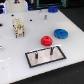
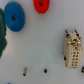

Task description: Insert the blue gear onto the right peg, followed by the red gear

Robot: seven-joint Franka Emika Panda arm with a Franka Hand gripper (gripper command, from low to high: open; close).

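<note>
I see cream connector block (image 1: 18, 26) left of red gear (image 1: 46, 39) | blue gear (image 1: 61, 34) beside it | grey plate (image 1: 45, 56) nearer | gripper only partly seen, state unknown

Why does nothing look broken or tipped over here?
Nothing stands out. The blue gear and red gear lie flat on the white table, close together. Both pegs stand upright on their grey plate. Nothing is spilled.

Nothing to read here: no text, label, brand, number or sign is readable in either view. The blue gear (image 1: 61, 34), the red gear (image 1: 47, 40) and the grey plate (image 1: 57, 56) all look unmarked, and the pictures are too blurred for fine print.
</note>
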